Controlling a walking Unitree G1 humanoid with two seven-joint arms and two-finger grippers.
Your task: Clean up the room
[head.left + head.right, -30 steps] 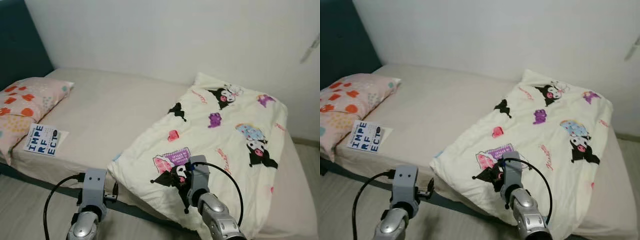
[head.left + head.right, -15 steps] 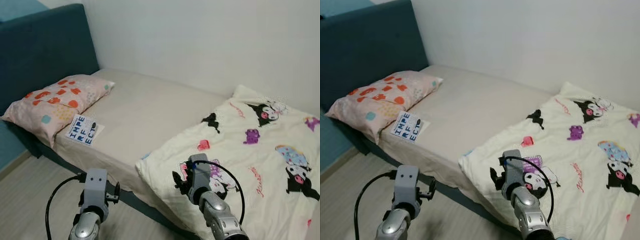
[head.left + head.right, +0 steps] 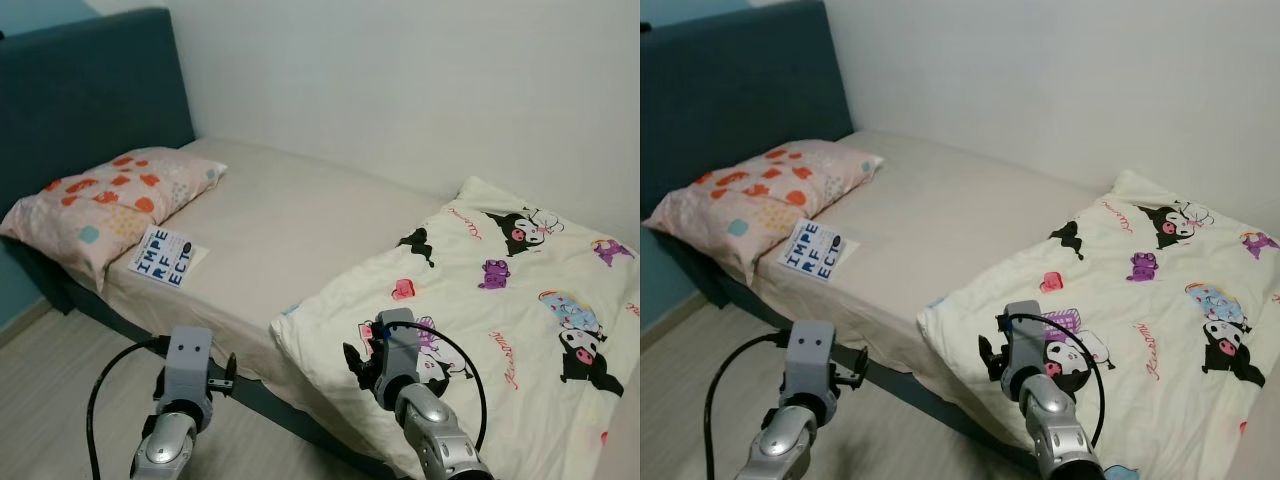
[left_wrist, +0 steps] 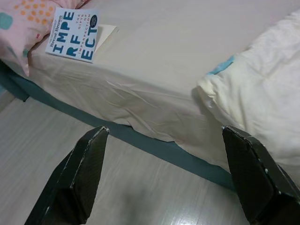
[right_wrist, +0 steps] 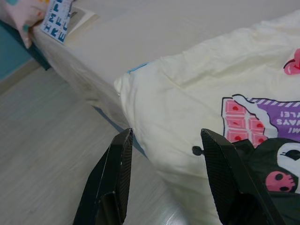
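Head eyes overlook the bed [image 3: 300,215]; wrist cameras near its edge.

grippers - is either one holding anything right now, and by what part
Nothing is held. The left gripper is open over the floor beside the bed, and the right gripper is open just short of the blanket corner, not touching it.

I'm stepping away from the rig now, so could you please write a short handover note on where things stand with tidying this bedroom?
Left gripper: open, holding nothing, over the floor before the bed's edge.
Right gripper: open, holding nothing, by the near corner of the cartoon-print duvet.
The duvet lies mostly flat but askew over the right part of the bed, one edge hanging off the side.
The patterned pillow sits at the headboard end; a book rests against it on the sheet.
Done: nothing visibly tidied yet.
Left: probably straighten the duvet and put the book away.
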